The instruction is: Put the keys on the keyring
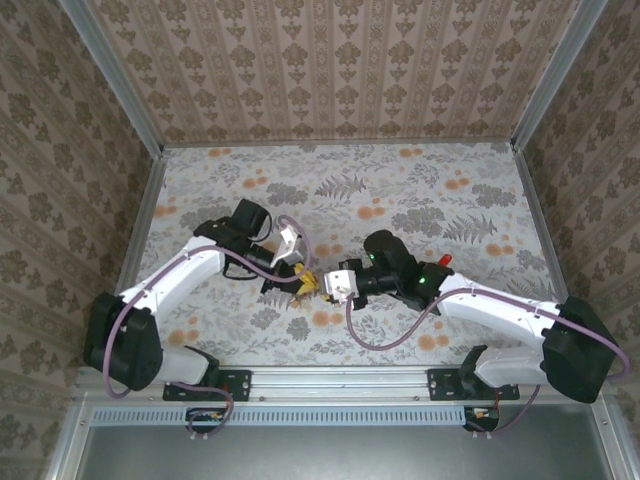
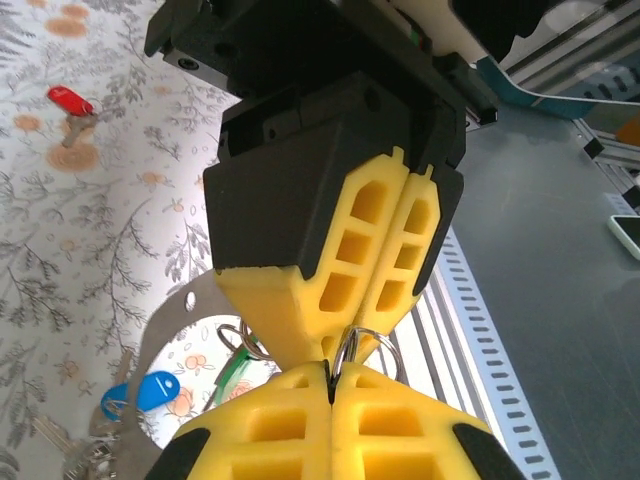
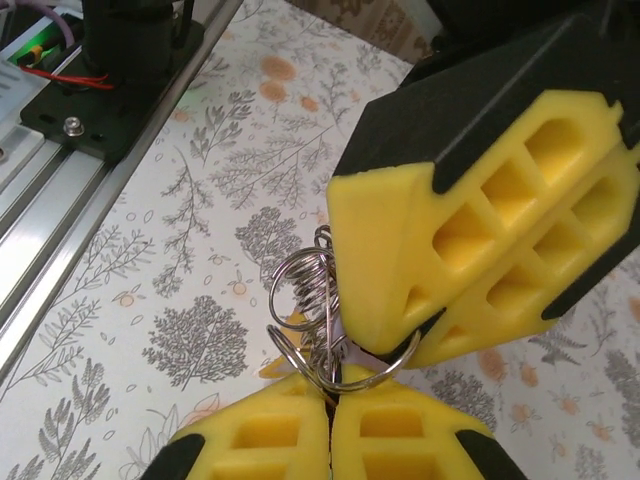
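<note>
My two grippers meet tip to tip over the middle of the table, the left gripper [image 1: 300, 283] on the left and the right gripper [image 1: 322, 288] facing it. In the left wrist view my left gripper [image 2: 330, 378] is shut on a thin silver split ring [image 2: 360, 345], with the other arm's yellow fingers [image 2: 350, 250] just above. My right gripper [image 3: 332, 392] is opening on a cluster of silver split rings [image 3: 318, 300], right against the left arm's fingers [image 3: 420, 240]. Below hang a blue key [image 2: 152, 392] and a green key [image 2: 232, 378] beside the grey keyring [image 2: 160, 325]. A red key [image 2: 68, 100] [image 1: 443, 262] lies apart on the table.
The floral table [image 1: 400, 190] is walled by patterned panels on three sides. An aluminium rail [image 1: 340, 382] with both arm bases runs along the near edge. Purple cables [image 1: 385, 340] loop beside each arm.
</note>
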